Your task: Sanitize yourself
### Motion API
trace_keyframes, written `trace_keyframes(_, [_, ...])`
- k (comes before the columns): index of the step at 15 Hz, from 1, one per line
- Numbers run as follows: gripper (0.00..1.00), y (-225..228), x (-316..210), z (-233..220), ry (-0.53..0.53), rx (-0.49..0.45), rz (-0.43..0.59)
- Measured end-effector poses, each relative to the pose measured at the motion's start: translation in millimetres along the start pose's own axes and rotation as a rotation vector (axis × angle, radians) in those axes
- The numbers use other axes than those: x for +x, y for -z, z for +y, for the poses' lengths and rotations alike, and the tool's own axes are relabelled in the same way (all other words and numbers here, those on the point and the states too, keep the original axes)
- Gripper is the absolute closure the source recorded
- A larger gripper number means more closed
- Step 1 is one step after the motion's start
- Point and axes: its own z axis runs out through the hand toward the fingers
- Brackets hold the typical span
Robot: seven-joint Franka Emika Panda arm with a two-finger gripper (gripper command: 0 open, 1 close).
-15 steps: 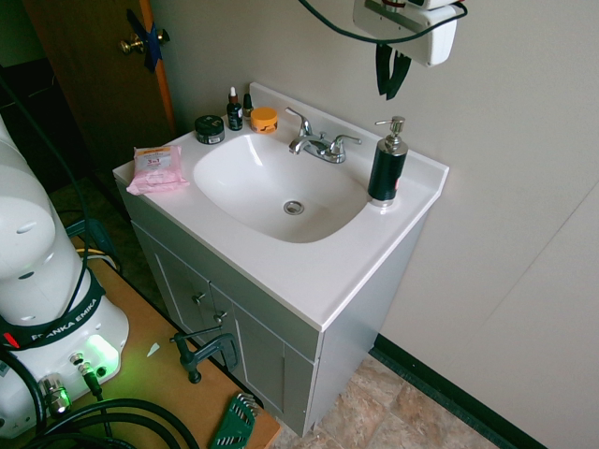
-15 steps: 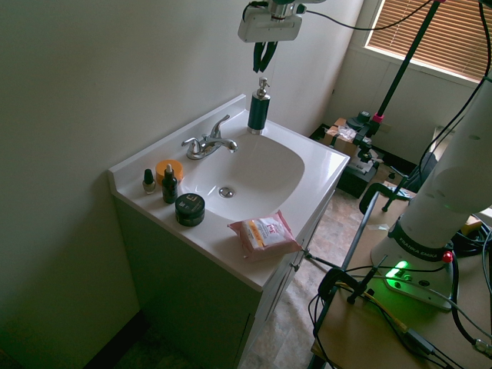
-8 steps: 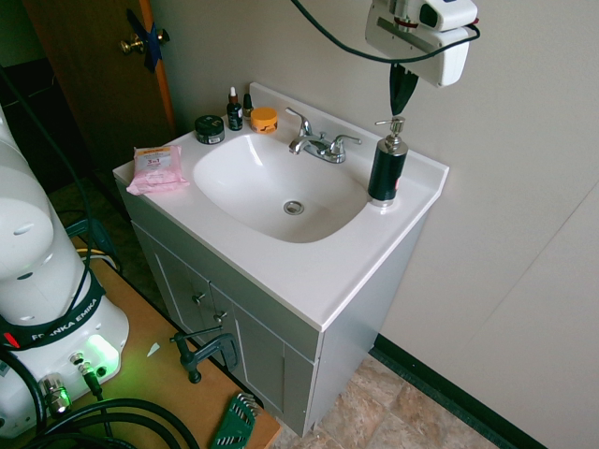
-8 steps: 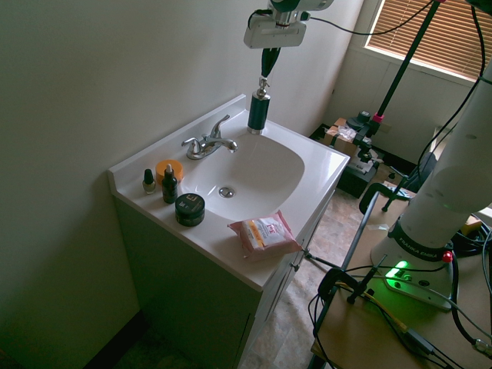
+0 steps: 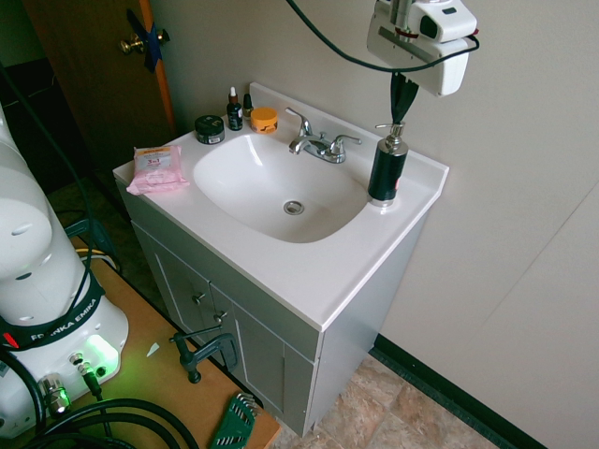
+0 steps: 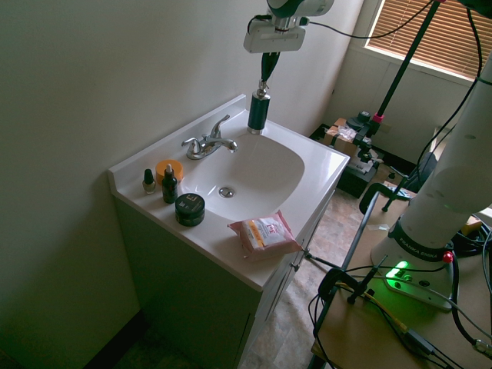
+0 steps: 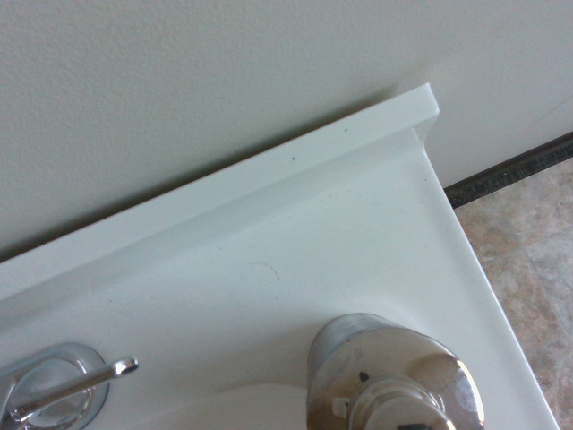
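**Gripper poised over the pump bottle at the back corner of the sink**

Taking the sink [image 5: 281, 192] as the landmark: nearest the camera in the first exterior view, off the sink's front, stood the white base of the robot arm [image 5: 33, 253], cut off by the picture's edge, its upper links out of sight. On the counter at the sink's door-side front corner lay a pink wipes packet [image 5: 155, 168]. Behind it, along the back ledge, stood a dark jar [image 5: 210, 129], a dropper bottle [image 5: 234, 110] and an orange tin [image 5: 264, 119]; their labels were too small to read. The chrome faucet [image 5: 316, 142] sat at the middle of the sink's back rim.

At the far back corner stood the black pump bottle [image 5: 387, 164] with its silver top. Directly above it hung the gripper [image 5: 402, 96], fingers drawn together into a narrow point, the tips just above the pump head; whether they touched it could not be told. The wrist block [image 5: 419, 39] ran off the top edge.

In the wrist view, the pump head [image 7: 394, 381] showed close and blurred, partly cut off.
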Motion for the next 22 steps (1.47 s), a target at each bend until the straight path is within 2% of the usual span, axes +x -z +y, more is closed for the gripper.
trace_keyframes(9, [1.00,8,-6,-6,0.012,0.027,0.002])
trace_keyframes(13, [1.00,42,-59,-29,0.116,0.077,0.012])
trace_keyframes(16, [1.00,33,-104,-20,0.185,0.049,-0.006])
trace_keyframes(17, [0.00,25,-118,-15,0.204,0.038,-0.015])
trace_keyframes(22, [0.00,-10,-176,25,0.272,-0.002,-0.045])
